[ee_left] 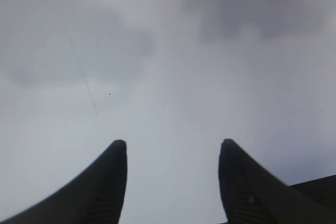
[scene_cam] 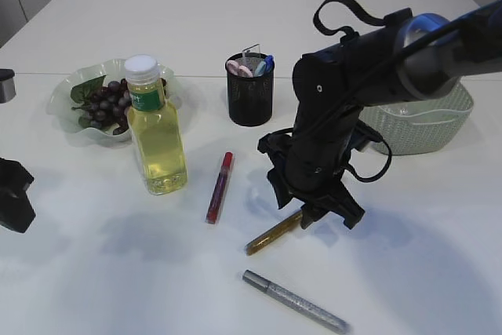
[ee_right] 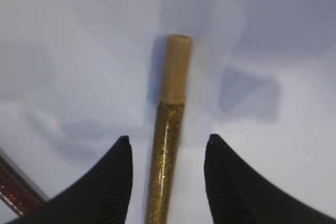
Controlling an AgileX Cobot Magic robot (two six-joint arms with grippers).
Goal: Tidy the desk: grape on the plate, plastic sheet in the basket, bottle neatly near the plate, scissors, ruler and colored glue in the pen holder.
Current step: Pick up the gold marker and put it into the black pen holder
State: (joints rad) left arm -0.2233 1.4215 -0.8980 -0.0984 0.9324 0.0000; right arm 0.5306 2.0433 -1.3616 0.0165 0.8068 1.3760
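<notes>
1. The right end effector (ee_right: 167, 182) stood released, its ribbed black fingers (ee_right: 113, 182) straddling the gold glitter glue pen (ee_right: 169, 129) without touching it.
2. The pen lay flat on the white bench (scene_cam: 439, 256), its long axis running straight between the fingers, matte cap end away from the wrist.
3. This arm was far nearer; the left end effector (ee_left: 173, 182) hung released over bare bench at the left edge.
4. The red glue pen (scene_cam: 219, 187) and silver glue pen (scene_cam: 295, 301), slim glittery tubes, lay close by; the black mesh pen holder (scene_cam: 250, 98) waited behind.
</notes>
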